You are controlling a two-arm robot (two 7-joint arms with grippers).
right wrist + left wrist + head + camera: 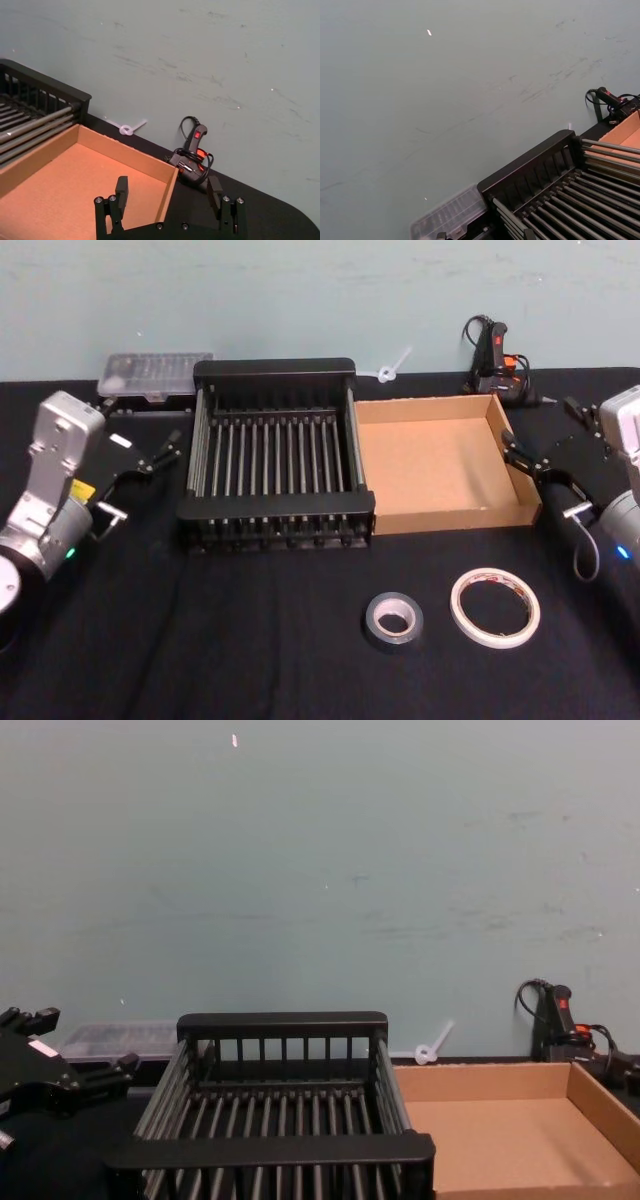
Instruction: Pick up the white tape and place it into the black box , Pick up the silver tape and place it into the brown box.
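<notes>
A pale green wall stands behind my black table. Going from my left to my right: my left gripper hangs by the left side of the black box, and its fingers are apart with nothing in them. Behind it, next to the box's back left corner, sits a clear plastic container. The black box has nothing in it. Touching its right side is the brown box, and that has nothing in it either. At the back right lies a black tool with an orange part, and a little white tie lies by the wall. My right gripper hangs at the right wall of the brown box, with its fingers wide apart and holding nothing.

Both tapes lie flat near the front of the table. The silver tape is in front of where the two boxes meet, and the white tape is just beside it on the right.

I think no step has begun. First comes the white tape, so I should bring a gripper down over its thin ring and pinch one side.

I count two tapes, two boxes, one container, two grippers.
</notes>
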